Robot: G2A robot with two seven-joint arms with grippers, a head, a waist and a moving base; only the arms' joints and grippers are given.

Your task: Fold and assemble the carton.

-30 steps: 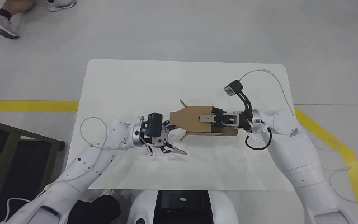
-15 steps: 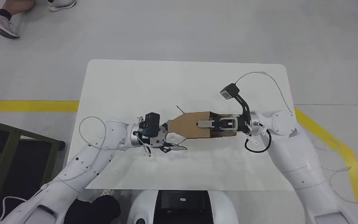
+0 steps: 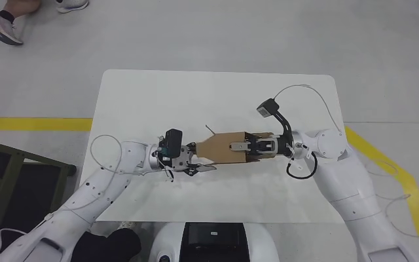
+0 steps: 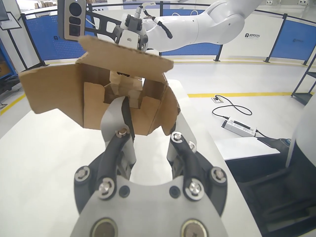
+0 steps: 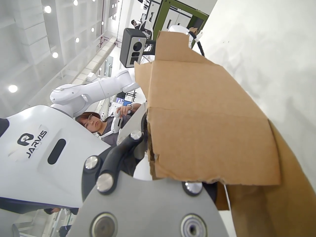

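A brown carton (image 3: 222, 147) is held in the air above the middle of the white table (image 3: 131, 98), between the two arms. My right gripper (image 3: 252, 145) is shut on the wall at one end. In the right wrist view one finger (image 5: 130, 131) presses that cardboard panel (image 5: 202, 114); the other finger is hidden behind it. At the opposite, open end, my left gripper (image 4: 148, 110) is open. One finger (image 4: 116, 114) reaches into the carton's mouth (image 4: 123, 82) and the other (image 4: 184, 129) stays outside a side flap (image 4: 167, 104). The top flap (image 4: 128, 57) juts out above.
Bare white table lies below the carton, its front edge close behind the left arm. A dark green rack (image 3: 26, 177) stands on the floor off the table's left side. A power brick with its cable (image 4: 238, 127) lies on the floor beyond the table's edge.
The right gripper has rolled the carton, so it looks narrower from above. The left wrist has drawn back a little and its open fingers now line up with the carton's open end.
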